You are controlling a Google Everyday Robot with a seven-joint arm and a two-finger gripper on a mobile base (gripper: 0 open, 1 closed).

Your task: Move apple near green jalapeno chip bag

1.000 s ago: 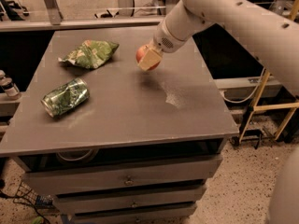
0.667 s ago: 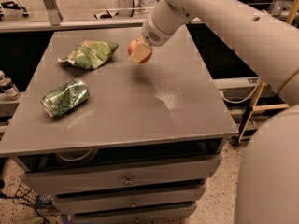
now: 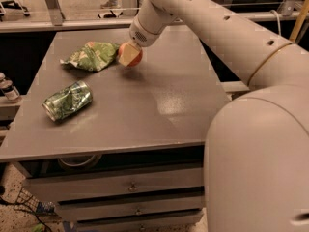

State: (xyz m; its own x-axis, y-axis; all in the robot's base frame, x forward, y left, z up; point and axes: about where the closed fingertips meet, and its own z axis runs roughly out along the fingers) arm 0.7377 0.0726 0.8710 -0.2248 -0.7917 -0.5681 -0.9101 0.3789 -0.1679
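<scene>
The red-orange apple [image 3: 135, 59] is held in my gripper [image 3: 129, 55], whose pale fingers are shut around it just above the grey table top [image 3: 159, 105]. It hangs right beside the right end of the green jalapeno chip bag [image 3: 91, 55], which lies flat and crumpled at the back left of the table. My big white arm reaches in from the right and upper right and hides the table's right side.
A dented dark-green can [image 3: 67, 100] with a silver rim lies on its side at the table's left front. Drawers [image 3: 130, 187] sit under the table. A shelf edge with small bottles [image 3: 7, 88] is at the far left.
My gripper has carried the apple leftward across the back of the table, from the middle right up to the right end of the chip bag, and a little lower.
</scene>
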